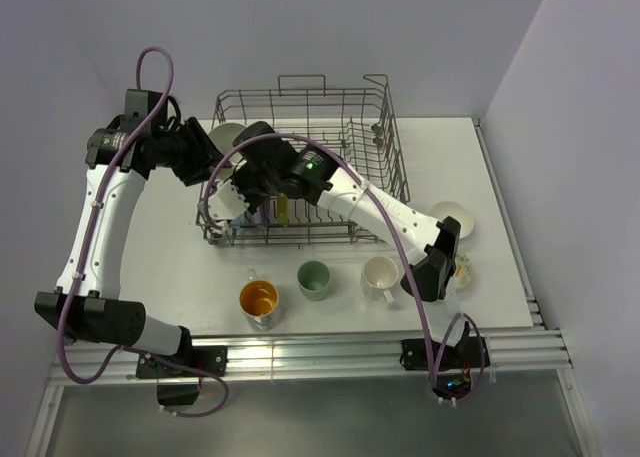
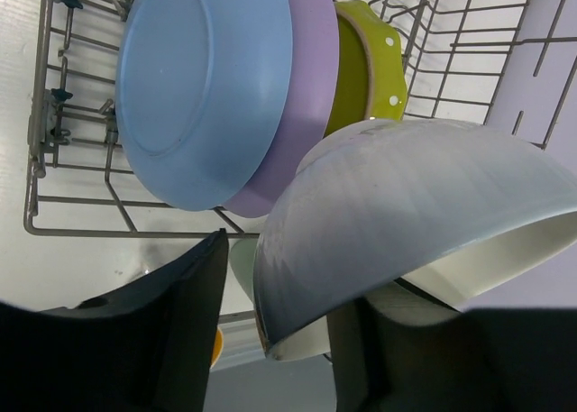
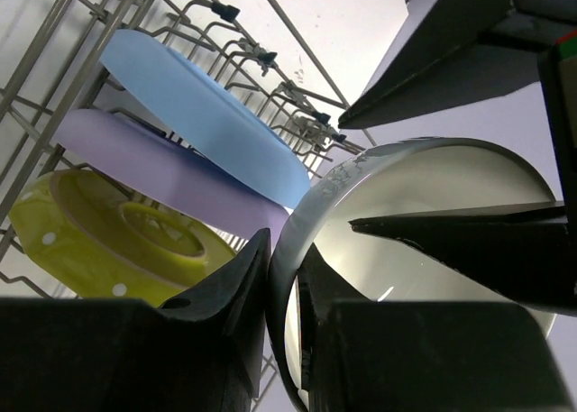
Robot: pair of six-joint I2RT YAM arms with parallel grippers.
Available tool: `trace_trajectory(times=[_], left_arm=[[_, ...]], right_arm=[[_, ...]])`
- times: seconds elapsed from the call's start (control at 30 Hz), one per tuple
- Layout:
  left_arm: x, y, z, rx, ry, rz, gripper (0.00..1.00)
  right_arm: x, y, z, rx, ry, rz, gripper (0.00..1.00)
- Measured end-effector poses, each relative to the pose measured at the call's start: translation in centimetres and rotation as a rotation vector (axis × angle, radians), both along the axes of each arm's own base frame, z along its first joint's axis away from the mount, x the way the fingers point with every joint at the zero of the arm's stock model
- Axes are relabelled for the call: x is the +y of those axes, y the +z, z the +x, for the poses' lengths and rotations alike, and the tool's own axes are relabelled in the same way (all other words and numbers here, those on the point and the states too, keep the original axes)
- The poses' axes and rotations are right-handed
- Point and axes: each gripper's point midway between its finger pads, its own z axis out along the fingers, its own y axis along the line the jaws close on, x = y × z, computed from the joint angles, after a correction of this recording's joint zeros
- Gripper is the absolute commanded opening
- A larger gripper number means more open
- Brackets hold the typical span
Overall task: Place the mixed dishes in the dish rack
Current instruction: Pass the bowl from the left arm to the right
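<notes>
Black fingers of the left gripper [image 2: 284, 277] stand spread astride the wall of the white bowl [image 2: 406, 214]. One is outside it with a sliver of daylight between and the other is tucked under its rim, so we judge that this claw is not bearing the load. Beyond it, at the left end of the dish rack [image 2: 72, 227], the blue plate [image 2: 198, 87], the lavender plate [image 2: 311, 78] and the dotted yellow-green plate [image 2: 365, 65] lean on edge, one against the next. The bowl hangs tipped on its side over that end of the rack, close to the plates; whether it touches one we cannot tell. To its right, the right gripper [image 3: 287, 268] pinches the bowl's rim, one finger outside and one inside. We read the step as a mid-air hand-over of the bowl on its way into the rack. In our judgement the left claw must next back clear without nudging the bowl, and the right arm must then lower it on edge among the tines beside the plates. On the table in front of the rack, the orange-inside cup [image 1: 258, 299], the pale green cup [image 1: 313, 279], the white mug [image 1: 380, 275], a second white bowl [image 1: 452, 220] and a small patterned bowl [image 1: 466, 267] are not yet loaded.
</notes>
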Motion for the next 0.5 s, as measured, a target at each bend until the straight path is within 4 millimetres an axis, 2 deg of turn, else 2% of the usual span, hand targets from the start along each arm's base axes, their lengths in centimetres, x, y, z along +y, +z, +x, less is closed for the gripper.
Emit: trace_trajectory(times=[0.2,0.23,0.33,0.5], left_arm=[[0.1,0.4,0.1,-0.017,0.005,0.0,0.63],[0.1,0.5,0.1,-0.024,0.005,0.0,0.73],[0.1,1.1,0.1,-0.052,0.005,-0.002,0.81],[0.2,3.0,-0.2,-0.128,0.006,-0.013,0.86]], right_arm=[[-0.1,0.0,0.3,0.02,-0.01,0.017,0.05],[-0.2,0.0,0.4,0.023,-0.013,0.02,0.05],[-0.4,-0.1,0.6,0.039,-0.024,0.029,0.04],[-0.9,-0.3,1.2,0.071,-0.049,0.045,0.04]])
